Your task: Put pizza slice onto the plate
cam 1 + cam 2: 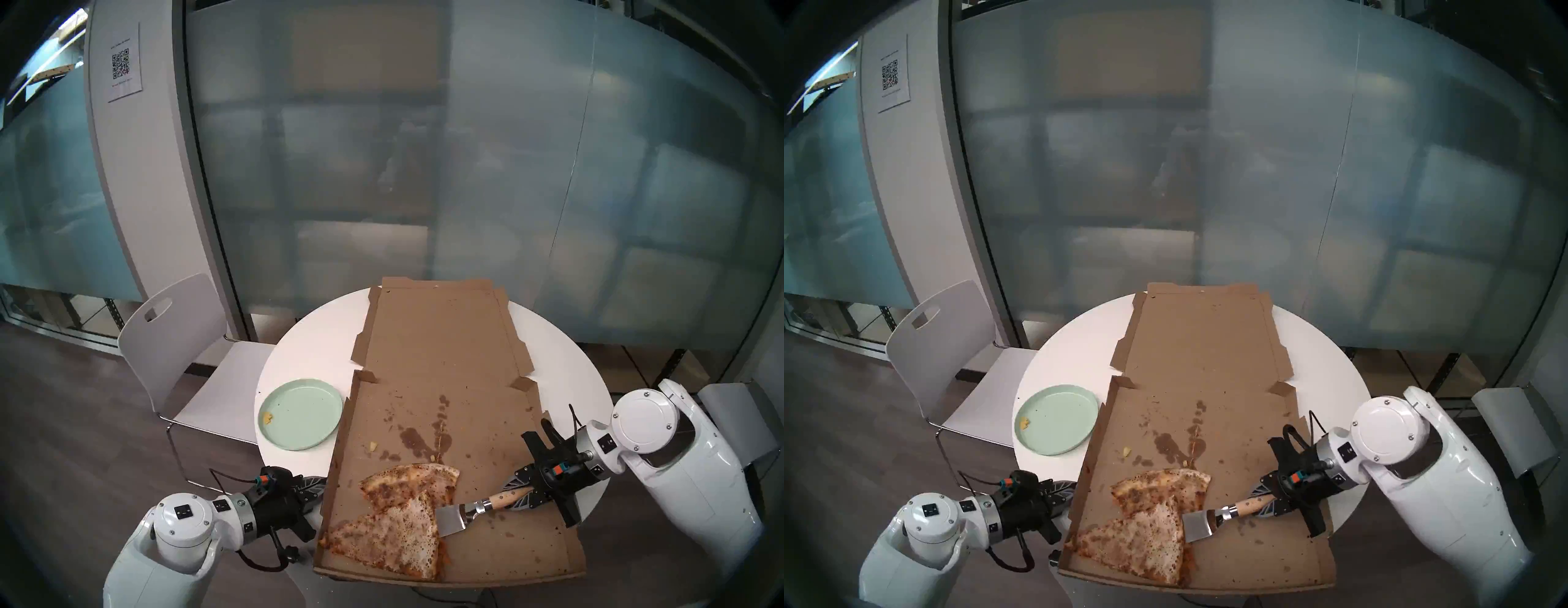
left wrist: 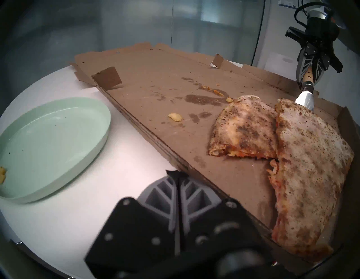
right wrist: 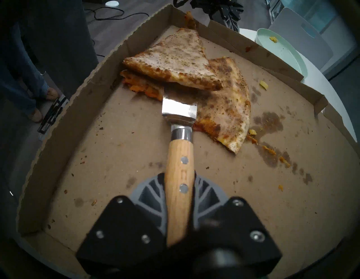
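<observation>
Frosted glass partitions back a round white worktop (image 1: 564,352), with a white chair (image 1: 178,339) at its left. An opened cardboard pizza box (image 1: 441,339) covers most of the worktop. Two slices lie in its near half: the pizza slice (image 1: 394,537), pale and speckled, at the front left, overlapping the darker slice (image 1: 407,477) behind it. The plate (image 1: 301,414) sits on the worktop just beside the box's left edge, holding only a crumb. Right tool (image 3: 180,192) pinches the wooden handle of a spatula (image 3: 179,109), blade tip under the pizza slice's edge. Left tool (image 2: 177,175) is pressed together, empty, beside the box wall.
</observation>
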`<act>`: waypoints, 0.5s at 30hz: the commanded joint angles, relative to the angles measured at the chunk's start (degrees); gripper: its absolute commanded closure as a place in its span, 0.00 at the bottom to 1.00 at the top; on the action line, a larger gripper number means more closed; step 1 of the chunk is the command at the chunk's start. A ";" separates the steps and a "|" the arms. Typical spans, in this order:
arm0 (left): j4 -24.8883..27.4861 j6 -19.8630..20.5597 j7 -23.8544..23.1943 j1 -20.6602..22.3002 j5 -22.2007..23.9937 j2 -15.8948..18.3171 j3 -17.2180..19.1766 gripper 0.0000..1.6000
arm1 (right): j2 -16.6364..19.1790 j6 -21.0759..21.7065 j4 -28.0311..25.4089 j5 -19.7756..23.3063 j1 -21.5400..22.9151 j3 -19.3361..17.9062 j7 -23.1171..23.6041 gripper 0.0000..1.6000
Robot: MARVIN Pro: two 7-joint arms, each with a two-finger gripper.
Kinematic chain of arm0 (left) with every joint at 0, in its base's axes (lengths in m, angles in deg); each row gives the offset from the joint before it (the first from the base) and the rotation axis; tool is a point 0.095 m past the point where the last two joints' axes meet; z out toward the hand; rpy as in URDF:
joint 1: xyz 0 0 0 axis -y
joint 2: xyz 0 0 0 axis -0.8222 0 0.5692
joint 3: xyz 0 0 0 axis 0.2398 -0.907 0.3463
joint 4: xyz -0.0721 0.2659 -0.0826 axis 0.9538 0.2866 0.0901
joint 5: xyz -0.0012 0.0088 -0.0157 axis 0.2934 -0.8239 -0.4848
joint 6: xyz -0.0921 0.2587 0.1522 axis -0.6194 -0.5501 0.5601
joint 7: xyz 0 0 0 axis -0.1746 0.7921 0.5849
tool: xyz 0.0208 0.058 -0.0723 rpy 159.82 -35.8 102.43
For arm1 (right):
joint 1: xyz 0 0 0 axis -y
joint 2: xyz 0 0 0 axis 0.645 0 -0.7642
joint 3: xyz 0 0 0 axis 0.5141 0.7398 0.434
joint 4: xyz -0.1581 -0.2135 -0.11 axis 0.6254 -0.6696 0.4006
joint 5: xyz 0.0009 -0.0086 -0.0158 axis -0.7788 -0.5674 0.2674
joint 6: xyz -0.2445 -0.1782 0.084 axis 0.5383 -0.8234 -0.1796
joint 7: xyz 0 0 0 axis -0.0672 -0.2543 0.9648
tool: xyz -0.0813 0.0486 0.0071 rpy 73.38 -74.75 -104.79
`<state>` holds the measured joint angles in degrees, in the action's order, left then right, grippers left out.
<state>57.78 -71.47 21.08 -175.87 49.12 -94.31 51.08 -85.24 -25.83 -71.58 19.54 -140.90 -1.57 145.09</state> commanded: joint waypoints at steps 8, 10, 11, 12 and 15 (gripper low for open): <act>-0.26 0.01 0.67 1.73 0.48 -0.43 0.21 0.86 | -2.19 1.71 -0.85 0.02 2.94 4.45 0.97 1.00; -0.48 -0.06 0.74 1.77 0.60 -0.51 0.29 0.85 | -2.62 1.94 -0.92 -0.26 3.25 5.16 0.87 1.00; -0.58 -0.13 0.77 1.78 0.63 -0.52 0.30 0.85 | -2.78 2.06 -0.91 -0.41 3.46 5.52 0.88 1.00; -0.69 -0.17 0.76 1.80 0.68 -0.54 0.33 0.85 | -3.04 2.19 -0.91 -0.60 3.65 5.87 0.78 1.00; -0.79 -0.25 0.81 1.74 0.75 -0.64 0.43 0.85 | -3.82 2.21 -0.45 -1.28 4.30 7.02 0.37 1.00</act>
<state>56.58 -71.43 21.93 -174.41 49.29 -94.69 51.15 -87.15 -23.68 -71.50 18.95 -138.65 3.52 146.10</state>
